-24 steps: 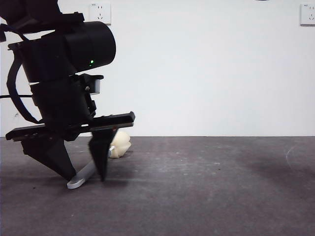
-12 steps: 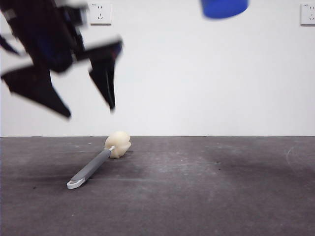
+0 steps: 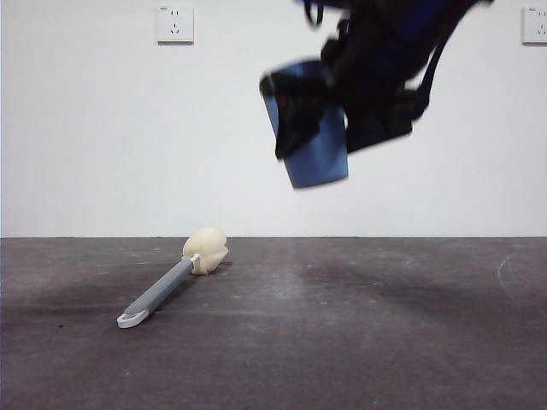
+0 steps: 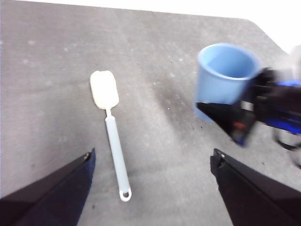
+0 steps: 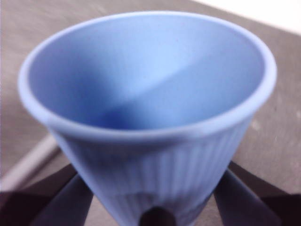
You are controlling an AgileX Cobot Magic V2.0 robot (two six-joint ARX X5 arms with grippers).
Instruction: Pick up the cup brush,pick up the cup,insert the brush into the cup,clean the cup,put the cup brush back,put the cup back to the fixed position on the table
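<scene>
Now the dark arm that stood over the cup brush (image 3: pixel 171 286) a second ago is gone from the front view, and the brush lies alone on the table (image 3: pixel 359 342), flat, its cream sponge head toward the wall and its white looped end nearer the camera. Half a second ago only the base of the cup (image 3: pixel 314 145) showed at the top edge; it has since come down into full view, held in the air well above the table and off to the side of the brush. The right gripper (image 3: pixel 320 128) comes in from the top, blurred, its jaws clamped on the ribbed sides of the blue cup, which is slightly tilted. The left gripper (image 4: pixel 150 181) hangs above the table with its jaws spread wide and nothing between them, the brush lying below it.
</scene>
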